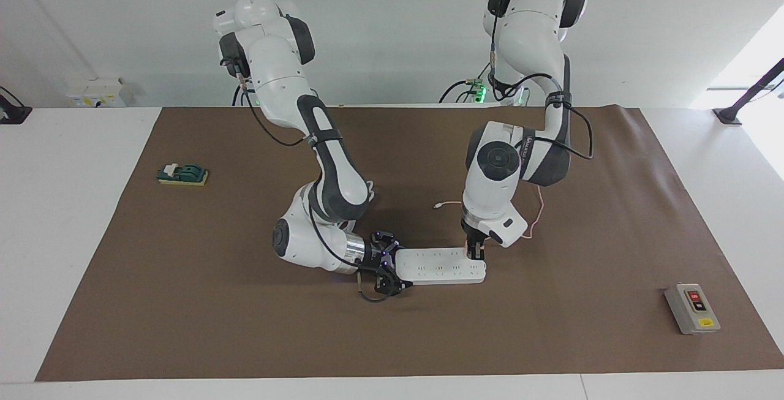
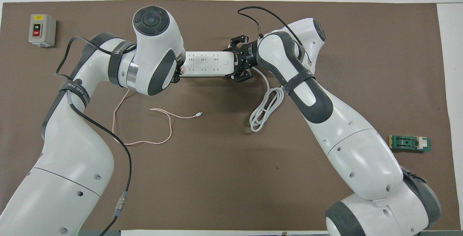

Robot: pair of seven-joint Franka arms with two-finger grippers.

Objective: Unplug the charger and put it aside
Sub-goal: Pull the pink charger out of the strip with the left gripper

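At centre frame, the right gripper is clamping the power strip; the left gripper is pinching the charger at its other end.

The table, covered by a brown mat, carries a white power strip lying flat between the two sets of fingers, with its coiled white cord near the right set. A thin pink cable trails loose by the left fingers. A grey switch box and a green block lie well apart from both, at opposite ends.
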